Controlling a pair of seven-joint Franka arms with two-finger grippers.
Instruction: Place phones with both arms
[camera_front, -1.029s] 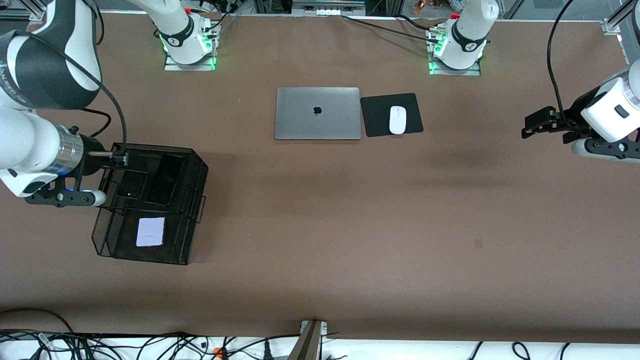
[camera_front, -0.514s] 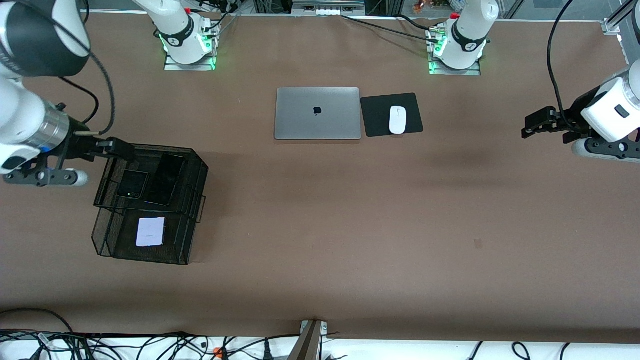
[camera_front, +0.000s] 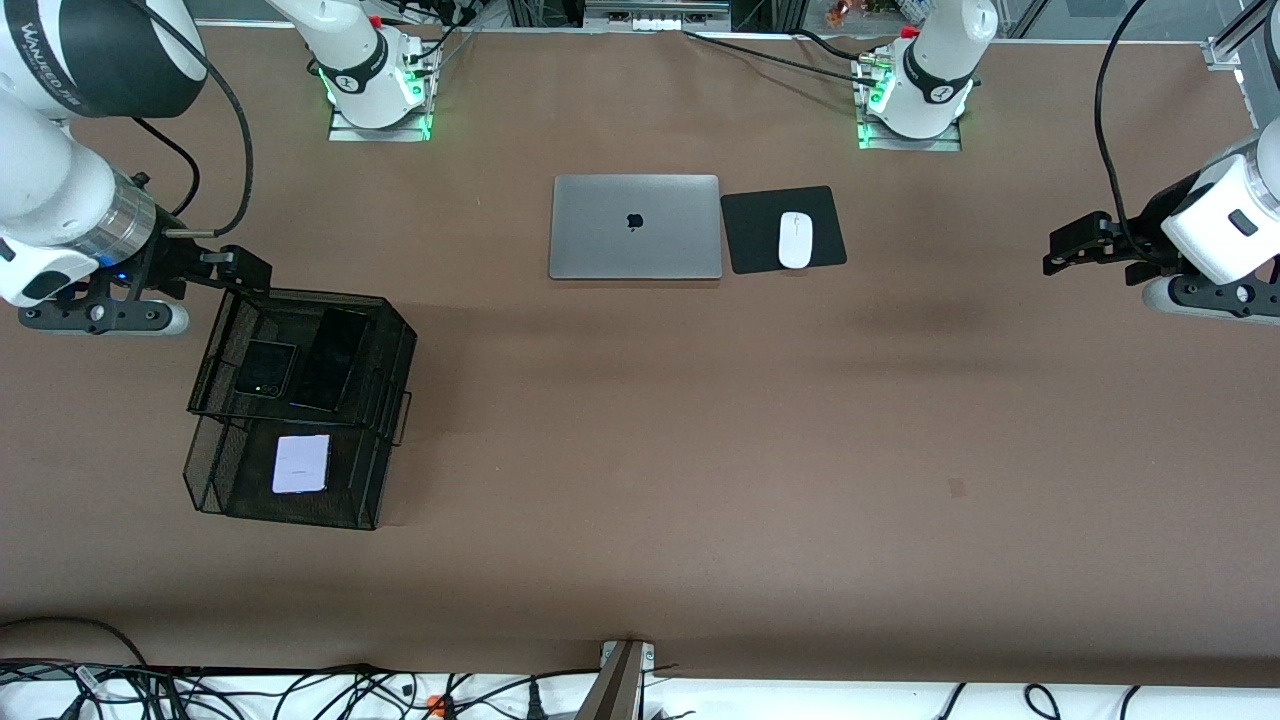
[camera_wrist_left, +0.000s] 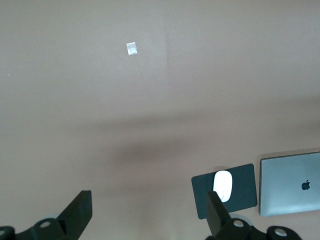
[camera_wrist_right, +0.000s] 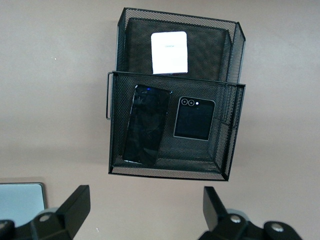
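A wide brown surface (camera_front: 640, 450) seen from above, with two white robot arms entering from the upper corners of the frame. At the left of the frame sits a black wire-mesh two-tier tray (camera_front: 395, 345). Its upper tier holds two phones lying flat side by side: a long slim black phone (camera_front: 333, 358) and, just beside it, a small squarish black phone (camera_front: 264, 367) with camera lenses visible in the right wrist view. The lower tier, lower in the frame, holds a small squarish pale phone (camera_front: 300, 463) lying flat on the mesh. The right claw (camera_front: 245, 270) hangs in the air at the upper left of the frame, over the surface just past the upper edge of the tray, its two black fingers spread wide apart and holding nothing. The left claw (camera_front: 1068, 247) hangs at the right edge of the frame over bare surface, well apart from the tray, its fingers likewise spread wide and empty; this arm waits. In the upper middle of the frame a closed silver laptop (camera_front: 635, 227) lies flat, and just beside it a black mouse pad (camera_front: 755, 245) carries a white mouse (camera_front: 795, 240). A small pale mark (camera_wrist_left: 132, 48) shows on the surface in the left wrist view.
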